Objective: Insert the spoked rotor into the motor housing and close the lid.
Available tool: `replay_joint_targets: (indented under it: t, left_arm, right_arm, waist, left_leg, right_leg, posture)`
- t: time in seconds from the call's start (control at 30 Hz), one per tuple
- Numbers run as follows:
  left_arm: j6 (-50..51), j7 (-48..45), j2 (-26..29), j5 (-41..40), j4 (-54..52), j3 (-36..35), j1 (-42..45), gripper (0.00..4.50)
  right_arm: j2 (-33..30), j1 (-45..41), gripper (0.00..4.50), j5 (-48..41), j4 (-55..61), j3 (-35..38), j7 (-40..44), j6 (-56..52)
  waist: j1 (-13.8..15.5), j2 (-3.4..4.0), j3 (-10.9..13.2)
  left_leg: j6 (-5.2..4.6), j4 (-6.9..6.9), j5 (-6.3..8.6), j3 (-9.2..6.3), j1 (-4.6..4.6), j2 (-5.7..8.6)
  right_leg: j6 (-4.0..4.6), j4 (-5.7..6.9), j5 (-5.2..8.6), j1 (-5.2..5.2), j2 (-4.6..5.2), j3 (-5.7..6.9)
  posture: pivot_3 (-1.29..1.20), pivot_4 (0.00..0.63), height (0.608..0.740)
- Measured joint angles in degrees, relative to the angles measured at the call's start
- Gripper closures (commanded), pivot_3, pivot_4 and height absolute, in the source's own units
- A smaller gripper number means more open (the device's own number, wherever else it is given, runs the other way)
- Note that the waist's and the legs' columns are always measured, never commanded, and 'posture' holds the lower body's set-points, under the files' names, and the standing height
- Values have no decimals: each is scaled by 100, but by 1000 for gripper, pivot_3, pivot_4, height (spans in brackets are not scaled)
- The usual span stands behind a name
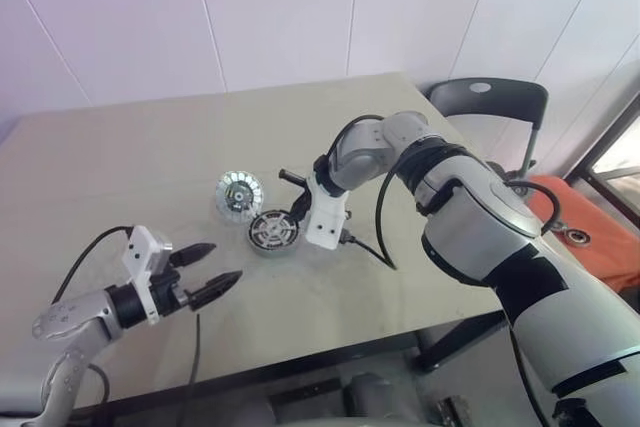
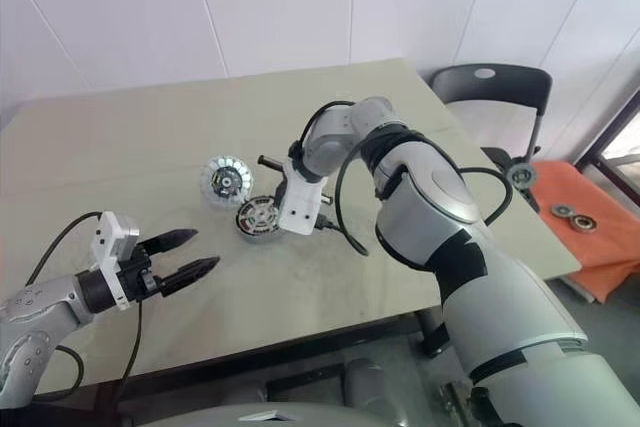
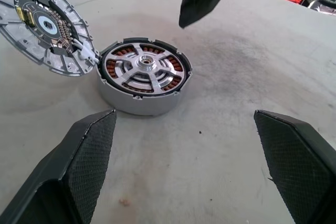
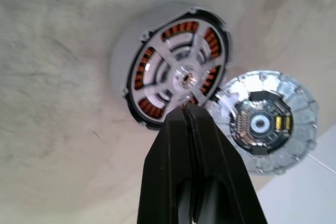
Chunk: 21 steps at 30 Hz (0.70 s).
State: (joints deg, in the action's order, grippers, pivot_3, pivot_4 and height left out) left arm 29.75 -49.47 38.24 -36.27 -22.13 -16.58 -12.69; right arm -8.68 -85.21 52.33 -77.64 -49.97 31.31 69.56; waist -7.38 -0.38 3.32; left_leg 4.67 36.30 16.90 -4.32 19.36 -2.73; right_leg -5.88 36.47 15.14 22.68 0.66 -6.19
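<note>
The spoked rotor (image 3: 143,69) sits inside the motor housing (image 3: 137,100), right under the pinched-shut right claw (image 4: 187,109). The left claw (image 1: 212,269) hangs wide open nearby.

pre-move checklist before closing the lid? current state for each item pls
1. Spoked rotor seated in motor housing: ok, its spokes sit inside the rim, copper windings showing between them.
2. Lid off the housing: ok, it lies open beside it with its inner face up, touching the housing's edge.
3. Right gripper free: ok, fingers shut on nothing, tip over the housing's rim.
4. Left gripper ready: ok, fingers wide open, empty, short of the housing.
5. Rotor fully down and level: cannot tell.
6. Lid joined to housing by a hinge or wire: cannot tell.
</note>
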Motion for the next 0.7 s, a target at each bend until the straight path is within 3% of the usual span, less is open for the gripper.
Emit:
replay_joint_targets:
  t: [0.3, 0.43, 0.57, 0.7]
  left_arm:
    - [0, 19, -19, 1, -1, -1, -65, 17]
    - [-1, 65, -20, 1, -2, -3, -96, 0]
    - [-6, 82, -20, 0, -2, -4, -105, 0]
    - [-6, 85, -20, -1, -2, -4, -101, 0]
  right_arm:
    - [27, 119, 4500, 99, -15, -94, 87, -39]
    - [83, 131, 3323, -461, -58, 292, 1005, -44]
    - [83, 201, 1996, -593, -32, 352, 1212, -140]
    - [79, 202, 1996, -580, -17, 340, 1205, -217]
  waist:
    - [-3, 1, 1]
    - [-4, 0, 0]
    - [3, 1, 1]
    - [0, 1, 1]
  left_leg:
    - [0, -1, 0, 0, 1, 0]
    - [0, 2, 0, -1, -2, 0]
    - [0, 5, 0, -2, -1, 0]
    - [0, 3, 0, -2, -1, 0]
  right_leg:
    - [0, 5, 0, 4, 0, 0]
    - [0, 6, 0, -1, 0, 0]
    - [0, 7, 0, -2, 0, 1]
    - [0, 9, 0, 1, -1, 1]
  posture:
    - [0, 0, 740]
    - [0, 0, 740]
    - [0, 0, 740]
    - [0, 0, 740]
